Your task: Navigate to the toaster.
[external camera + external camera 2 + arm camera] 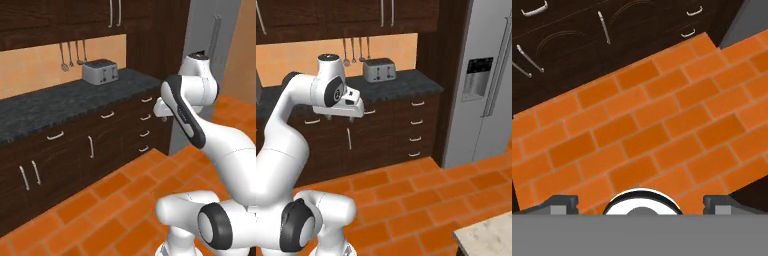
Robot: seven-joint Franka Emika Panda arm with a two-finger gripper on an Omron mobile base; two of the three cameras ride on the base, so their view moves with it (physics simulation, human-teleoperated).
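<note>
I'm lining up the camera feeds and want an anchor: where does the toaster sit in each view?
Left base view: the toaster is upper left of centre, on the dark counter against the wall.
Right base view: the toaster is top centre, on the same counter.
Hand view: brick floor and cabinet fronts; no toaster.
Shared landmark: hanging utensils just left of the toaster in both base views.

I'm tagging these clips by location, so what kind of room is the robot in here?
A kitchen: a silver toaster sits on a dark stone counter above wooden cabinets, and a steel fridge stands to the right.
</note>
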